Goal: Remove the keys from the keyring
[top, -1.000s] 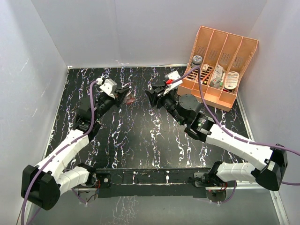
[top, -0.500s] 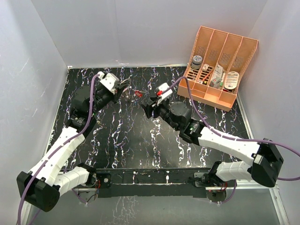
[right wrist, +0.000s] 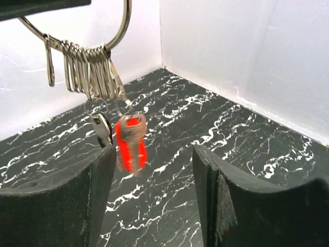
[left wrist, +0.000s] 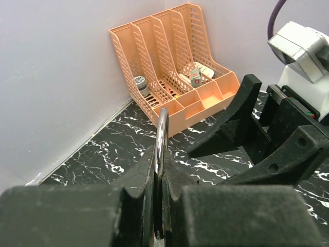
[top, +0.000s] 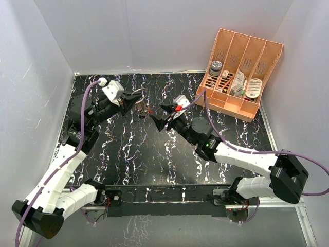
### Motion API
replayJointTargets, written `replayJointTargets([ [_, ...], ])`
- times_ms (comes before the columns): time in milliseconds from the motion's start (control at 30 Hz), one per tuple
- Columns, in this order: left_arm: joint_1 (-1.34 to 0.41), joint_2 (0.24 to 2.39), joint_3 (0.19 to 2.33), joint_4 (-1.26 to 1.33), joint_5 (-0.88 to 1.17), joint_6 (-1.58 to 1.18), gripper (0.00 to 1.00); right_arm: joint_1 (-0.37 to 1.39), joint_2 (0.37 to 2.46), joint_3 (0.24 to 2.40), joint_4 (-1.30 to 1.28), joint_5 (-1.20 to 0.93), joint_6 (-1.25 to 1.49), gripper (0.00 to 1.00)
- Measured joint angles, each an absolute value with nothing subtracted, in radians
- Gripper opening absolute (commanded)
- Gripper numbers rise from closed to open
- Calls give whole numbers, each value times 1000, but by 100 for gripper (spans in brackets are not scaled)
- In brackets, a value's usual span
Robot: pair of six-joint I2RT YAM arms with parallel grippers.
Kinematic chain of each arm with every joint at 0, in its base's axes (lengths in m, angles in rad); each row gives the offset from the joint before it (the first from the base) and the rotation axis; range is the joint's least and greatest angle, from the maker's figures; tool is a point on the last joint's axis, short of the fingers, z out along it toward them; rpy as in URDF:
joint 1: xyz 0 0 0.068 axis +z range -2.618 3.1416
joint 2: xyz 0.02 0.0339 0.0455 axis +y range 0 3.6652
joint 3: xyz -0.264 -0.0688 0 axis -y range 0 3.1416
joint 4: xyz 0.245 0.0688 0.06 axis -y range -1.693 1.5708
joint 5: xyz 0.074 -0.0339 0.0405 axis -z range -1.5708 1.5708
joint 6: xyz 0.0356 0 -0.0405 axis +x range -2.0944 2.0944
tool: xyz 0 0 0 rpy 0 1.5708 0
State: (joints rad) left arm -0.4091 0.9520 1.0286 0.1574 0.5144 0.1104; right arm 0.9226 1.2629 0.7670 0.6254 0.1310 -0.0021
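My left gripper is shut on the keyring, a silver ring seen edge-on between its fingers, and holds it above the black marbled table. In the right wrist view the keyring hangs from the top left and carries several small rings. A red-headed key and a silver key dangle from them. In the top view the keys hang between the two grippers. My right gripper is open and empty, its jaws level with the dangling keys just before them.
An orange mesh organizer with small items stands at the back right and shows in the left wrist view. White walls enclose the table at the back and sides. The right gripper's black fingers fill the right of the left wrist view.
My left gripper has lifted the keyring and swung it slightly right, with the keys now dangling. My right gripper has moved left and nearer, up to the keys.
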Motion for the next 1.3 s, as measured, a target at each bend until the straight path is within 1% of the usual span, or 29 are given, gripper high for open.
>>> replayJointTargets([
  [300,-409,947,1030,157,566,67,0,923,1303,763,733,102,-3,60],
  [900,-409,945,1030,190,601,15,0,923,1357,788,768,86,-2,59],
  [1300,-409,933,1013,219,616,-15,0,923,1383,805,786,89,-2,55],
])
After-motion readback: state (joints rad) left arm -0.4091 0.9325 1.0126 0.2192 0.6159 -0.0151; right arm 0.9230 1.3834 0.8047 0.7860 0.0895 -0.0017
